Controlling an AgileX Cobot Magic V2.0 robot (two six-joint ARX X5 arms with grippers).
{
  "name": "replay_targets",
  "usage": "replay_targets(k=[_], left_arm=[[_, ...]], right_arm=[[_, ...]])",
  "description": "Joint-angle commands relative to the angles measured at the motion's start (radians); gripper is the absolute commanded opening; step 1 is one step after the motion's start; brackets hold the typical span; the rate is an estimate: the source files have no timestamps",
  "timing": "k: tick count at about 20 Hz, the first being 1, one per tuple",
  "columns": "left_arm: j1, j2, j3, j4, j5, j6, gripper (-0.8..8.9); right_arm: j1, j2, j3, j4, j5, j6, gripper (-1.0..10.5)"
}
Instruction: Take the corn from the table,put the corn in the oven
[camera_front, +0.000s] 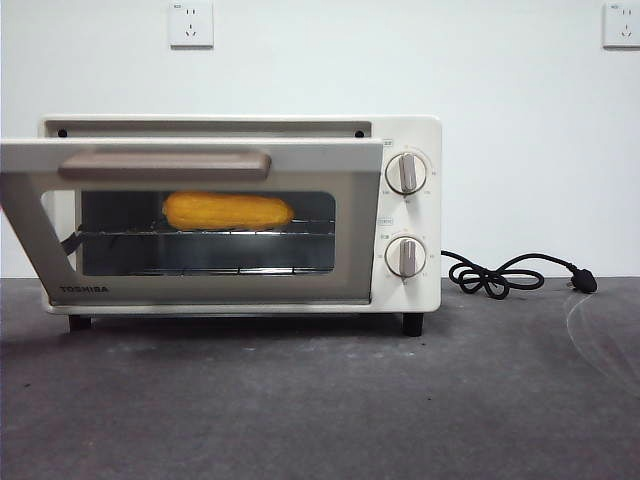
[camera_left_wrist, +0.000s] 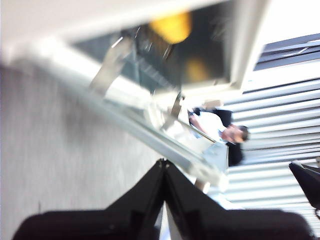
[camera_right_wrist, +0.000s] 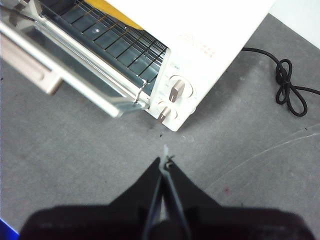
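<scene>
Dark grey and faintly mottled, the desk (camera_front: 320, 400) lies bare across its near part in the front view, with a few pale curved scuffs toward its right edge. The right end effector (camera_right_wrist: 164, 167) hovers above this open stretch, its two black jaws pressed together with nothing between them, a little way in front of the oven's knob corner. The left end effector (camera_left_wrist: 164, 167) sits low beside the oven's open door, jaws likewise pressed together and empty; its wrist view is blurred, so finer detail there cannot be made out.

Farther back stands the cream-white TOSHIBA toaster oven (camera_front: 415, 215), toward the left half of the desk. Its glass door (camera_front: 200, 225) is partly swung down, tilted outward, with the beige handle (camera_front: 165, 164) across its top. Through the dark window the corn (camera_front: 228, 211) shows, a glossy yellow-orange cob lying lengthwise on the wire rack (camera_front: 205, 234) inside the oven. Two cream-white knobs (camera_front: 406, 173) sit one above the other on the oven's right panel.

Right of the oven, a black cord (camera_front: 500, 275) trails along the far edge of the desk, knotted in a loose loop and ending in a plug (camera_front: 584, 282). Behind everything, two wall sockets (camera_front: 191, 23) sit high on the white wall.
</scene>
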Motion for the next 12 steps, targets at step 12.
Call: replay_targets(k=[12], left_arm=[[-0.014,-0.388,-0.003,0.558,-0.227,-0.619,-0.08]], right_arm=[[-0.001,0.002,0.001,0.005,-0.003,0.015,-0.2]])
